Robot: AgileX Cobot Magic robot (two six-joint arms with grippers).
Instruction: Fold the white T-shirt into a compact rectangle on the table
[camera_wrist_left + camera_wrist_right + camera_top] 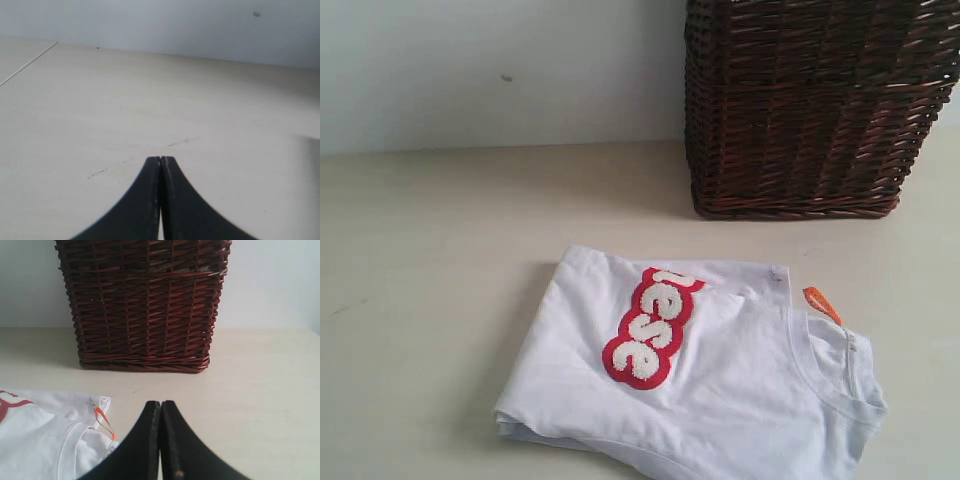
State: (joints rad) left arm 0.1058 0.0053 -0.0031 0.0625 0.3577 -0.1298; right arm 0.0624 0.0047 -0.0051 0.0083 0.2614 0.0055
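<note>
Exterior view: the white T-shirt [720, 390] lies folded into a rough rectangle on the table [430, 260], toward the near right, its lower edge cut off by the frame. Its red band [650, 325] with fuzzy white letters faces up on the top layer, and the orange neck tag [822, 304] sticks out by the collar. Behind it, apart from the cloth, stands a dark brown wicker basket [810, 110]. The left gripper [160, 162] points over bare table, jaws pressed together and empty. The right gripper [160, 406], near the collar, is likewise closed on nothing.
</note>
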